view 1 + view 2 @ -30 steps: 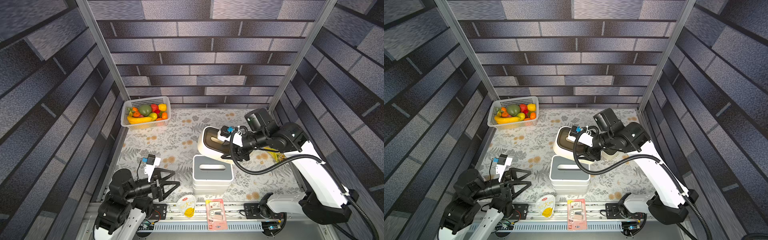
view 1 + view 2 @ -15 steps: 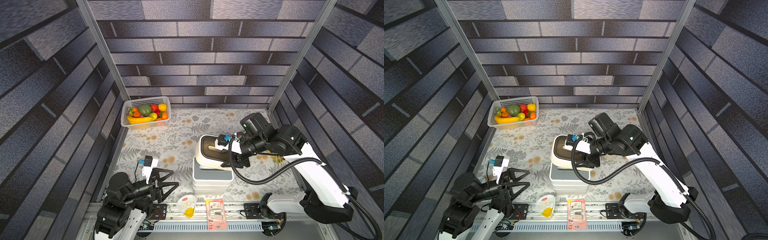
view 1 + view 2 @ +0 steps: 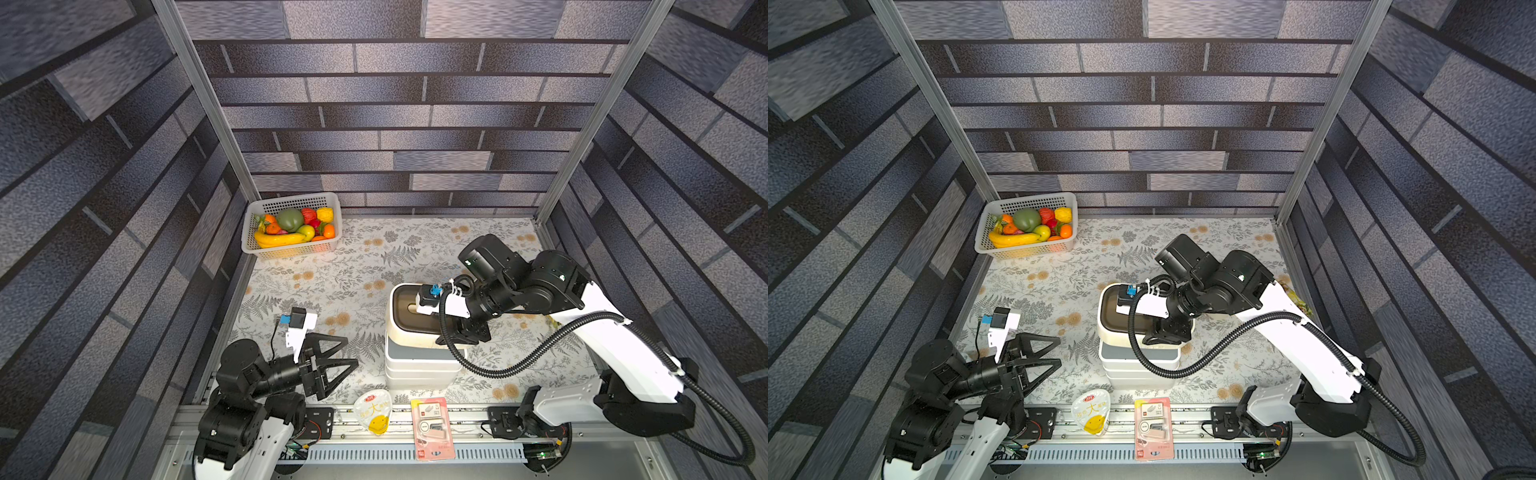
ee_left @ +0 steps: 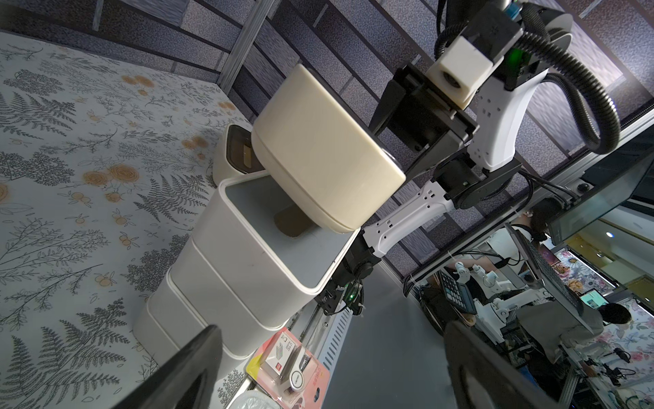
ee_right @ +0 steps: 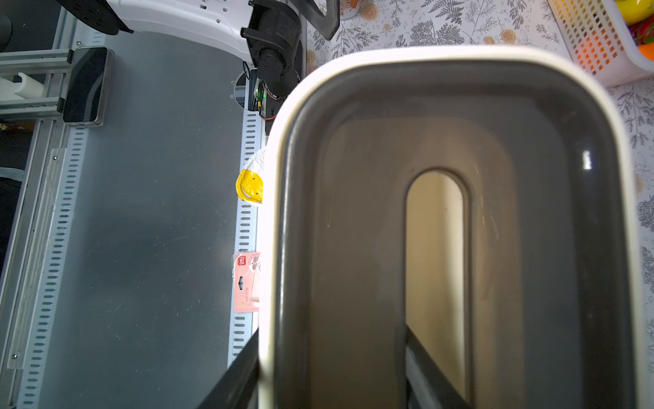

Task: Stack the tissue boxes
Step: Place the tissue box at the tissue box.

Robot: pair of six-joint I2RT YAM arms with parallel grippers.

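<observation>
Grips brown-lid box (image 4: pixel 318 148) in right gripper (image 3: pixel 455 332), 1 finger inside its slot, tilted just above the stack (image 4: pixel 240 269). Risks landing skewed and sliding off, or nudging the stack over. Shows left gripper (image 3: pixel 353 350) wide open, empty, aside.

The pouch (image 3: pixel 372 411) bears a "大" (other print too small).

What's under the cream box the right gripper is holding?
A stack of white boxes, its top grey lid partly showing in the left wrist view. The cream box covers most of the lid's slot; contact can't be judged.
</observation>
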